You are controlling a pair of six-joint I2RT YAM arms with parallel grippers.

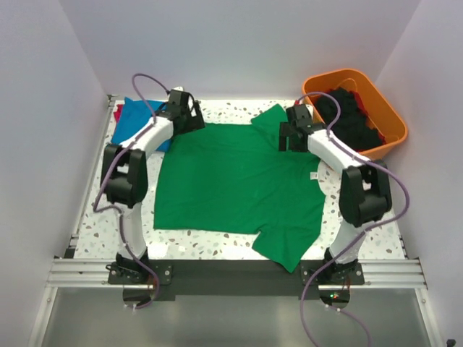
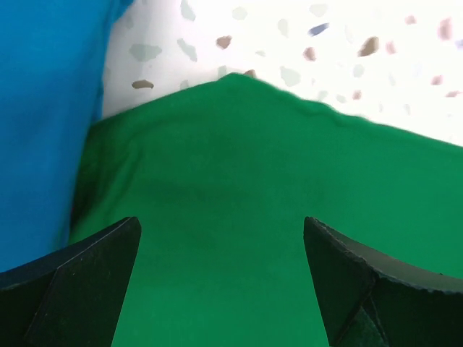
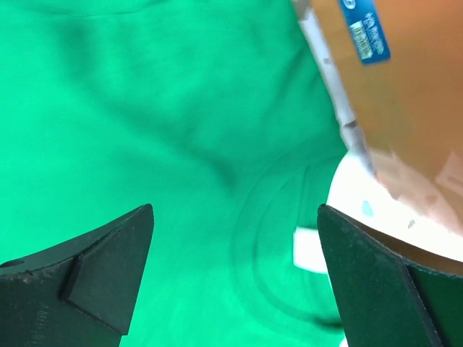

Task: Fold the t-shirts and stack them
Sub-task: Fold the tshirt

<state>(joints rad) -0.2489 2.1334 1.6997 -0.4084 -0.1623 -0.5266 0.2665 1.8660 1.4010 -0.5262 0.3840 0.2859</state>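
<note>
A bright green t-shirt (image 1: 239, 181) lies spread flat on the speckled table (image 1: 231, 110), collar to the right. My left gripper (image 1: 189, 116) hovers open over its far left corner; in the left wrist view the green cloth (image 2: 253, 188) lies between the fingers (image 2: 87, 282) with nothing pinched. My right gripper (image 1: 291, 136) stands open over the far shoulder, beside the collar (image 3: 275, 238) and its white label (image 3: 309, 249). A folded blue t-shirt (image 1: 137, 119) lies at the far left with a red one (image 1: 117, 112) peeking out under it. Black shirts (image 1: 351, 119) fill the tub.
The orange plastic tub (image 1: 391, 116) stands at the far right corner, close to my right arm, and its wall (image 3: 405, 87) shows in the right wrist view. White walls enclose the table on three sides. A metal rail (image 1: 231, 273) runs along the near edge.
</note>
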